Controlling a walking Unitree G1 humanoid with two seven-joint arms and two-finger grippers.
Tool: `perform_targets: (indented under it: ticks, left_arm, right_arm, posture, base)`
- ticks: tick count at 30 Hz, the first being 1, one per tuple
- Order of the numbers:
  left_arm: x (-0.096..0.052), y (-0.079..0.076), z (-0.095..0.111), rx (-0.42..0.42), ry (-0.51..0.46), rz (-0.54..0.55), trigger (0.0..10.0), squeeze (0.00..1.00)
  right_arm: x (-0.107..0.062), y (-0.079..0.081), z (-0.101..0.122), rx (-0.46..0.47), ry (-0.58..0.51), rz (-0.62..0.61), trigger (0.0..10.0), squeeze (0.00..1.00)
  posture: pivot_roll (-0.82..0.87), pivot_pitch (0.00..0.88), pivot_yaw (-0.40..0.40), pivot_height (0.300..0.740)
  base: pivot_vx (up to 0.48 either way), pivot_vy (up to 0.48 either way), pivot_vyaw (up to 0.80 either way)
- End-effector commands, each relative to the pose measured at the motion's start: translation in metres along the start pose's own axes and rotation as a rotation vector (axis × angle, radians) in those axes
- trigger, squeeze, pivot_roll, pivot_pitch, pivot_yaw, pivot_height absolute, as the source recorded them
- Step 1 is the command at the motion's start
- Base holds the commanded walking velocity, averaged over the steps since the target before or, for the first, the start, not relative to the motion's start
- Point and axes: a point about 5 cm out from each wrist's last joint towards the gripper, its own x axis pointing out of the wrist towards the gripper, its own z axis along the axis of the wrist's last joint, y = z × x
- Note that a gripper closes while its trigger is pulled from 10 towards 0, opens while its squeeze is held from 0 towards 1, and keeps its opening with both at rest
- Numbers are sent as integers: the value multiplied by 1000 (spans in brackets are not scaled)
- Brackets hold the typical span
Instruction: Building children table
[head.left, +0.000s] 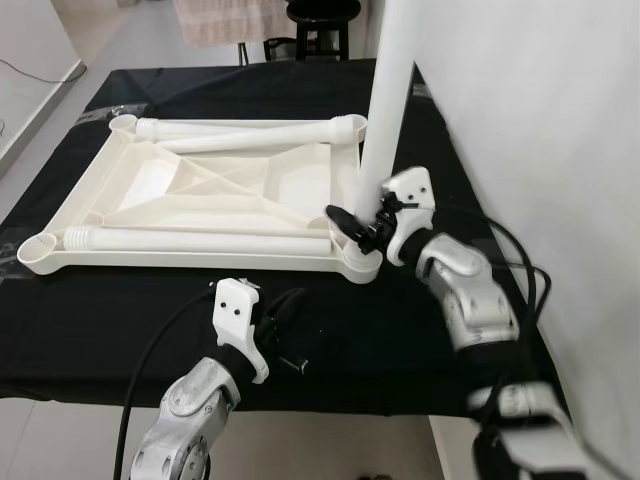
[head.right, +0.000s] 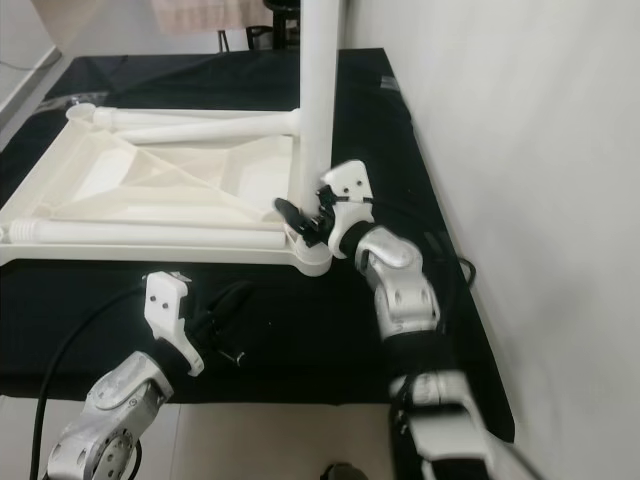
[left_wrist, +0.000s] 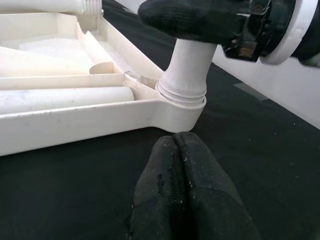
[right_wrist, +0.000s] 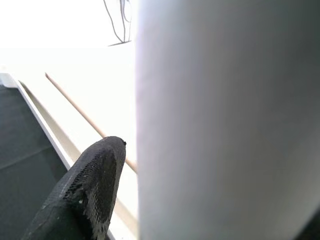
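R gripper (head.left: 352, 228) open around upright leg (head.left: 388, 110), top cut off; L gripper (head.left: 288, 312) clenched, empty.

The upright leg (head.left: 385, 110) above the right end effector (head.left: 352, 228) runs off the top edge, its upper end unseen. That end effector's far finger hides behind the leg. Below it, the right forearm (head.left: 530, 420) is blurred.
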Motion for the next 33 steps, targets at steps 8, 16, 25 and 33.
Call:
perform_targets:
  ticks: [8,16,25,33]
  left_arm:
    - [-3,0,-6,-14,17,12,10000,0]
    - [-4,-1,-6,-15,18,12,10000,0]
    - [-6,2,-4,-10,15,17,10000,0]
    - [-3,4,-5,-5,15,24,10000,0]
  right_arm:
    - [9,6,-7,85,40,294,0,0]
    - [11,-4,-10,88,46,222,0,0]
    - [-6,34,-61,147,182,-498,0,0]
    - [10,55,-49,66,136,-430,0,0]
  posture:
    - [35,148,-3,740]
    - [33,164,-8,740]
    - [17,187,1,740]
    - [26,164,-15,740]
  base:
    - [0,0,0]
    - [0,0,0]
    - [0,0,0]
    - [0,0,0]
